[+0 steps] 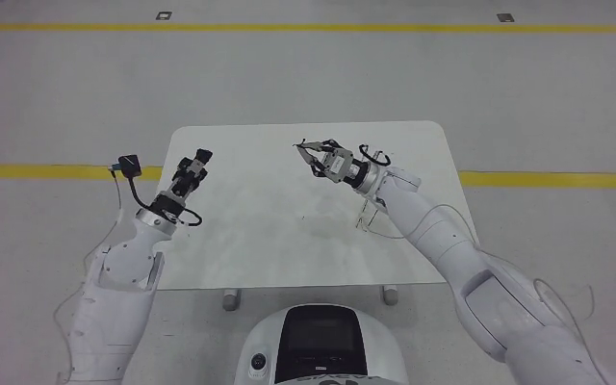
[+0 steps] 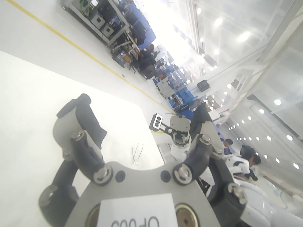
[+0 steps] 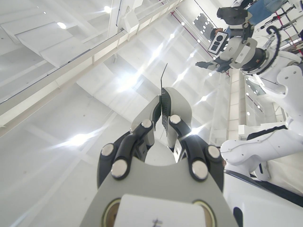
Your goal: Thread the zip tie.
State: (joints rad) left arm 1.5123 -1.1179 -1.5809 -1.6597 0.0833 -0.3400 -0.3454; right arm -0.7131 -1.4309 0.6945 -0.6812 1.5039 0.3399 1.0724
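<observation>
**Right gripper** (image 3: 163,100): clenched. Both fingers (image 3: 169,106) press flat against a black zip tie (image 3: 163,76). The tie's thin end projects past the fingertips with a slight bend, and the rest of the strap runs back between the pads. In the right wrist view the gripper points upward, toward the ceiling. In the top view it sits over the table (image 1: 250,241) at 12 o'clock from the tabletop's centre, with the fingertips aimed toward 10 o'clock.

**Left gripper** (image 1: 199,159): released. In the left wrist view the two fingers stand spread wide, their dark pads facing each other across an open gap. In the top view the gripper is at 10 o'clock from the tabletop's centre, just inside the table's left edge, with the fingertips aimed toward 1 o'clock.

**Relation of the grippers**: they are well apart, one at the left and one near the middle of the table's far half, and their fingertips converge on the far edge. The zip tie touches the right gripper alone.

**Other items**: a few thin loose strands (image 2: 137,153) lie flat on the tabletop near its edge. In the top view they are at 4 o'clock from the centre, just beside the right forearm. They are too fine to tell what they are. A yellow floor line (image 1: 289,27) runs beyond the table at 12 o'clock.
</observation>
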